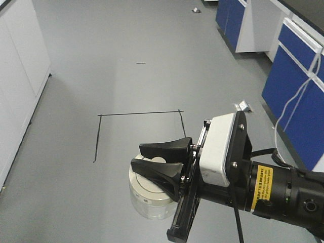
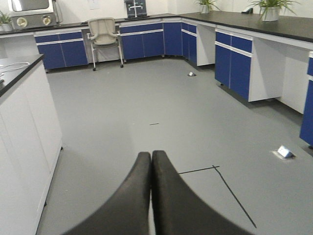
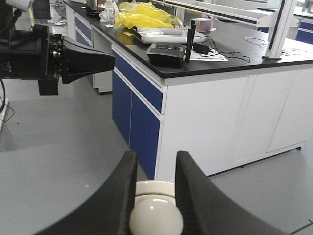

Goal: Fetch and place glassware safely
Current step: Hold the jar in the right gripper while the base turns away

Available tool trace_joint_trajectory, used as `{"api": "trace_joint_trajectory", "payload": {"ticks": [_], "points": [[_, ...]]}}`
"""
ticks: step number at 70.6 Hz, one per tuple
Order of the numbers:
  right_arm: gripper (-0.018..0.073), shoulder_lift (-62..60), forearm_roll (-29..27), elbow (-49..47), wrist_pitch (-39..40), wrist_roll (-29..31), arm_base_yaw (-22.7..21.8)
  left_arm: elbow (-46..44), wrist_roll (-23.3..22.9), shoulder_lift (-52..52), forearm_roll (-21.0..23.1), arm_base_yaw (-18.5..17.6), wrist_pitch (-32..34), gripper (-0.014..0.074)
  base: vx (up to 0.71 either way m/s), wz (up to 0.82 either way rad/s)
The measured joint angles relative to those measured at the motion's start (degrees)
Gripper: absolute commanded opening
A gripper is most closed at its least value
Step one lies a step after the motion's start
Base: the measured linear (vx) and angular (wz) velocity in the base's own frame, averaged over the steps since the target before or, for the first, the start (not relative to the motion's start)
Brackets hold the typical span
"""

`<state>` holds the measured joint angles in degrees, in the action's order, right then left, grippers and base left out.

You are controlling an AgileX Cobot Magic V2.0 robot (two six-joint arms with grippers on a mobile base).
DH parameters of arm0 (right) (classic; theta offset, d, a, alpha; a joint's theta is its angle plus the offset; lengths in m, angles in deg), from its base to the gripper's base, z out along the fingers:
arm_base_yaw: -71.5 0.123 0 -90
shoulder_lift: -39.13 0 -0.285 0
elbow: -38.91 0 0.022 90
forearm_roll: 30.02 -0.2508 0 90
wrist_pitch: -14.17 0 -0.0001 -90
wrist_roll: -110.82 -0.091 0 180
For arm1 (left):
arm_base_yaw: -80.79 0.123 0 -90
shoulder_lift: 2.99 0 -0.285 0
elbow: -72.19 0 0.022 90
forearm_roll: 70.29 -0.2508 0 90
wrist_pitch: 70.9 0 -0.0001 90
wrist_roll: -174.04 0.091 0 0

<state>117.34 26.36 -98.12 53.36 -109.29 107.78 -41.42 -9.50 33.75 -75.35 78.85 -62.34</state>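
Although the left tool (image 2: 150,154) has its two black fingers pressed together with nothing between them, the right tool (image 1: 137,155) is at work on the glass jar (image 1: 149,203). Seen from the front-facing view, the right arm reaches in from the lower right and its tool points to the left, turned on its side so that one finger lies above the other. The squat clear jar sits directly under those fingers, its cream-white lid (image 1: 143,183) partly covered by the lower one.

From the right wrist view, the right tool (image 3: 156,156) is narrowed to a small gap. The lid's rounded knob (image 3: 156,221) fills that gap, with one finger against each side of it, so the tool grips the jar by the knob. The lid's rim (image 3: 151,189) shows just beyond the knob, still between the fingers.

Grey floor (image 1: 101,76) lies beneath the jar and shows through the glass; whether the jar's base touches the floor cannot be told. Black tape lines (image 1: 139,113) run across the floor beyond it. In the right wrist view the left tool (image 3: 111,58) appears at upper left, well apart from the jar, in front of a black-topped desk (image 3: 220,63).
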Motion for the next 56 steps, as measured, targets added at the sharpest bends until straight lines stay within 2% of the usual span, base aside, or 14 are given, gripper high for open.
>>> {"api": "trace_joint_trajectory", "payload": {"ticks": [25, 56], "points": [[-0.0004, 0.0, 0.2, 0.0, 0.0, 0.0, 0.0, 0.0, 0.0, 0.0, 0.0, 0.0, 0.0, -0.0007, 0.29, 0.12], [-0.0004, 0.0, 0.2, 0.0, 0.0, 0.0, 0.0, 0.0, -0.1, 0.0, 0.0, 0.0, 0.0, -0.0007, 0.44, 0.01]]}}
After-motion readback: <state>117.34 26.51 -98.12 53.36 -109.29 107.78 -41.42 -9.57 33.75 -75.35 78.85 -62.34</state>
